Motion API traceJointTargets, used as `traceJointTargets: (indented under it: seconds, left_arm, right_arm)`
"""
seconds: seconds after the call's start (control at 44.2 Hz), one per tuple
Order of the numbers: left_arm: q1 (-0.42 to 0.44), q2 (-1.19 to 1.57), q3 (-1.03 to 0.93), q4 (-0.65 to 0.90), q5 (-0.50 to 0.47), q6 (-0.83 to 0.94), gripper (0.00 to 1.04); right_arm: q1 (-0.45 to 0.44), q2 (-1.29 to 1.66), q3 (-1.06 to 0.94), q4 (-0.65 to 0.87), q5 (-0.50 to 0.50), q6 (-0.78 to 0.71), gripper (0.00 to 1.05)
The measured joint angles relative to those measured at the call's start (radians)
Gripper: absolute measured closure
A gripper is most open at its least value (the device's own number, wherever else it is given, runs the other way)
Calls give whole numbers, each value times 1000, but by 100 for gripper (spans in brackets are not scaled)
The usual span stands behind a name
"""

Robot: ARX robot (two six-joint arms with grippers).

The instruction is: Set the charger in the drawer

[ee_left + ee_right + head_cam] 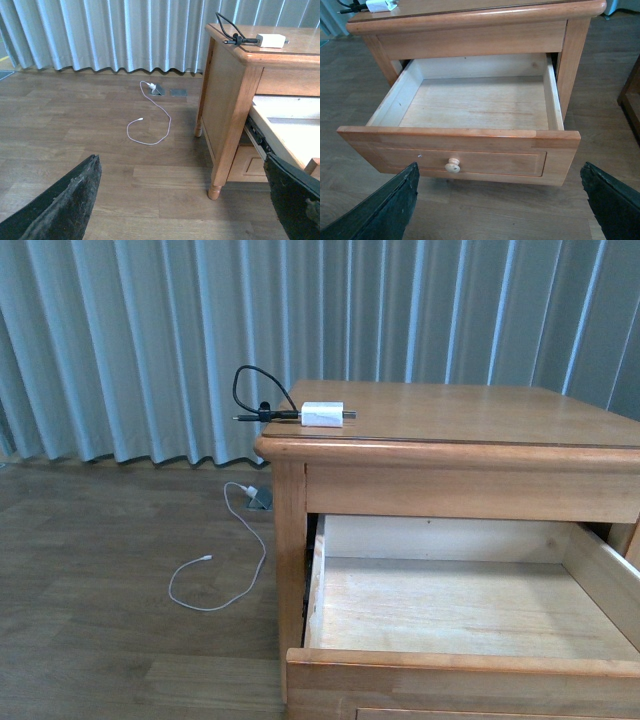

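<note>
White boxy charger (322, 414), pale bare-wood drawer (450, 606)

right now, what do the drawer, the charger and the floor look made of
The drawer looks like wood: glossy honey-stained front with visible grain, pale unfinished boards inside. The charger seems to be smooth white plastic, judging by its even, seamless surface. The floor shows grey-brown wood-grain planks; whether laminate or real wood is unclear.

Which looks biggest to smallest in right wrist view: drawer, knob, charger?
1. drawer, by far.
2. knob and charger look alike; charger is farther off and cropped at the edge, so unranked.
</note>
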Motion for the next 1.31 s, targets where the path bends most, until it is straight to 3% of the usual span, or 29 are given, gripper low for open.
traceJointTargets:
  seconds: [0.045,0.136,0.203,0.407,0.497,0.633,0.836,1.085,1.311]
  left_arm:
    - [0,0,0,0,0,0,6]
    - [0,0,0,0,0,0,6]
    - [0,0,0,0,-1,0,6]
    - [0,0,0,0,-1,0,6]
    - [0,0,0,0,0,0,6]
    - [0,0,0,0,0,0,6]
    - [0,0,0,0,-1,0,6]
    - [0,0,0,0,-1,0,6]
    - [0,0,0,0,-1,0,6]
  right_arm:
    - [2,-3,-3,3,3,2,9]
    - [69,-99,-111,236,190,24,23]
    - [116,-151,-151,312,262,28,34]
    - [217,-197,-199,327,364,33,68]
    - [323,-219,-217,324,505,34,86]
    - [388,-236,-230,325,522,34,103]
    - [389,-242,-236,325,530,34,65]
    - [389,-242,-236,325,531,34,8]
    - [389,-242,-236,325,531,35,8]
